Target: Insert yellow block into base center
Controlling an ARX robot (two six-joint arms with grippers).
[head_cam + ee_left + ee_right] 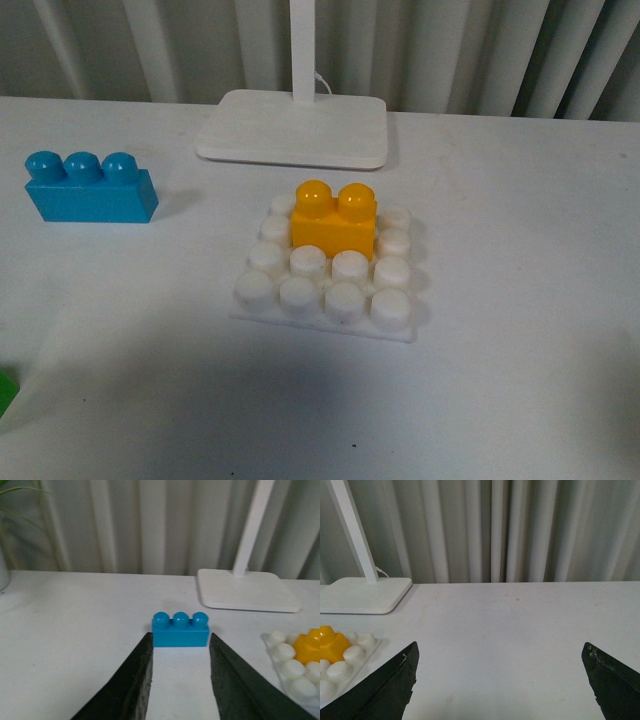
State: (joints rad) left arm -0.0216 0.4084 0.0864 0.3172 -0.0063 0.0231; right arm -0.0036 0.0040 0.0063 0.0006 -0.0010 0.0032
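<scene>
Yellow block [334,222] already sits on the base [325,270], far-centre studs. Both claws gape empty: left claw [179,675] faces the blue brick [180,629]; advancing would shove it.

Your right gripper [500,680] hangs wide open over bare white tabletop [510,630]; the glossy orange-yellow plastic block [331,644] sits on the studded white base plate [350,657] off to one side.
</scene>
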